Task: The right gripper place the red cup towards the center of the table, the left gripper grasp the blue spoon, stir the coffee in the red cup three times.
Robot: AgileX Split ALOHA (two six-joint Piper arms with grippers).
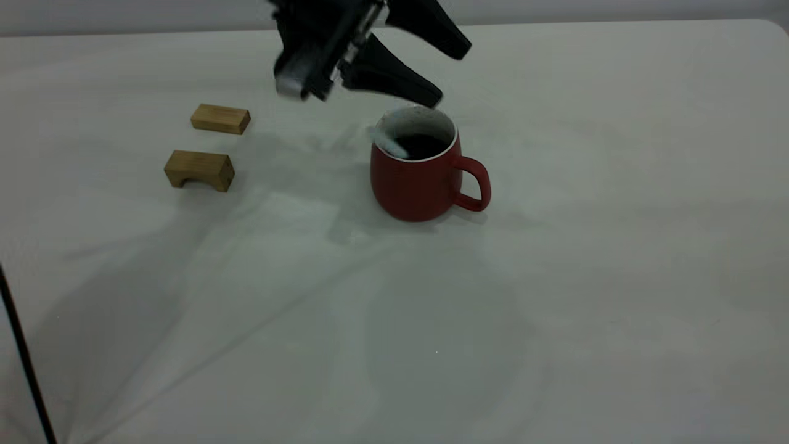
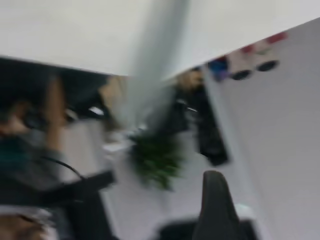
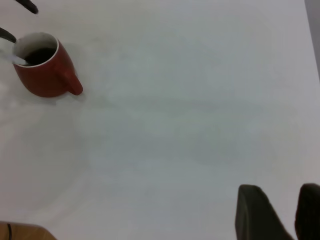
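The red cup [image 1: 419, 182] stands upright near the middle of the table [image 1: 555, 296], handle to the right, with dark coffee [image 1: 422, 145] inside. The blue spoon [image 1: 389, 144] rests in the cup, its pale handle leaning on the left rim, and nothing holds it. My left gripper [image 1: 449, 75] hovers just above and behind the cup, open, with nothing between its fingers. The right wrist view shows the cup [image 3: 45, 75] and spoon [image 3: 12, 58] far off. My right gripper [image 3: 280, 210] is over bare table well away from them, its fingers apart and empty. It is out of the exterior view.
Two wooden blocks lie left of the cup: a flat one [image 1: 220, 118] and an arched one [image 1: 199, 169]. A thin black cable [image 1: 24, 357] crosses the left edge. The table's rounded corner [image 1: 773, 28] is at the far right.
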